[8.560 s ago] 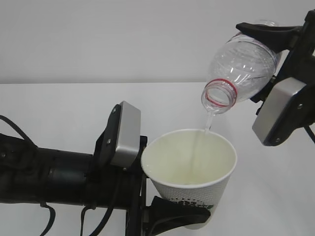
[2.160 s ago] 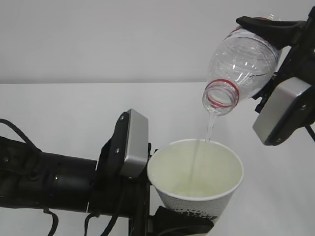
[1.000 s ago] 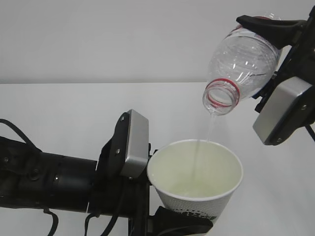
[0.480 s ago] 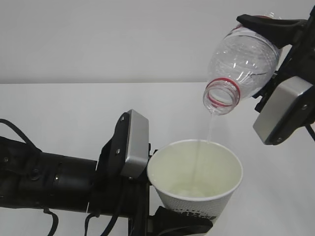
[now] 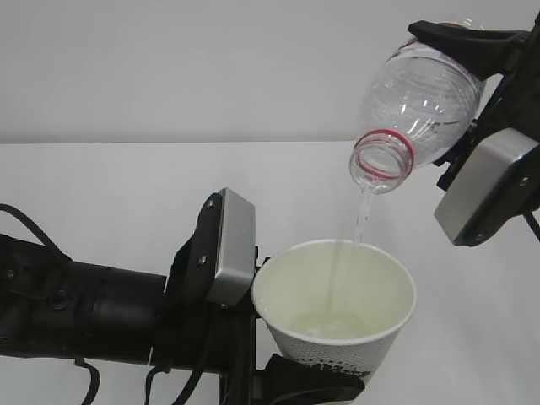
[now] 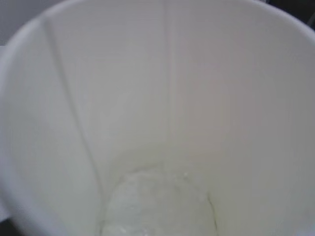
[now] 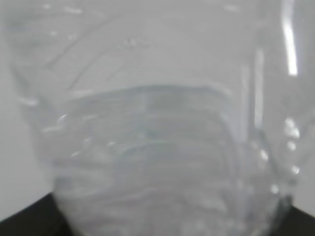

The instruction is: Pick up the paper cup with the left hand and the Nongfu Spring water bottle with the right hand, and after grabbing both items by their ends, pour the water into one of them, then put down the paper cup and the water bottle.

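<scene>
Pouring water (image 5: 361, 221), right hand (image 5: 472, 101) grasping tilted bottle (image 5: 413, 105), left hand (image 5: 253, 337) grasping paper cup (image 5: 333, 329)

I see a white cup (image 5: 337, 325) with cream inside and dark speckled print low down, a clear bottle (image 5: 413, 101) with a red neck ring, grey plates on black arms (image 5: 76, 316), and a white table (image 5: 110, 181).
</scene>
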Robot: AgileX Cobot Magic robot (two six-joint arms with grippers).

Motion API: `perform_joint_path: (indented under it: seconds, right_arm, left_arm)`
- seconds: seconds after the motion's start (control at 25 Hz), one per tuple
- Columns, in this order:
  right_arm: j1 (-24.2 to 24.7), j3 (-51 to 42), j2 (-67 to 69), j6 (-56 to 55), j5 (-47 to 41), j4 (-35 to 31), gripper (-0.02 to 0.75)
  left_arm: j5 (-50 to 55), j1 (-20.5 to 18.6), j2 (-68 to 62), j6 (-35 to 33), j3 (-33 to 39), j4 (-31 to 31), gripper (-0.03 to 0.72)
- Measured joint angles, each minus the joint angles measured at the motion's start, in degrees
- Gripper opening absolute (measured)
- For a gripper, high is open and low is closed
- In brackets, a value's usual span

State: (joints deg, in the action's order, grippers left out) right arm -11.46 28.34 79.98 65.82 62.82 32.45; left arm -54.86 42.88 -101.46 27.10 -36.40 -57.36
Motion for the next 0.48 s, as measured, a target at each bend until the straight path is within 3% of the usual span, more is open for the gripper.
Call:
perform_joint_path:
  seconds: [0.48]
  right_arm:
    - [0.0,0.0,0.0,0.0,0.2,-1.1,0.458]
  left_arm:
    - [0.0,0.0,0.0,0.0,0.0,0.0,0.498]
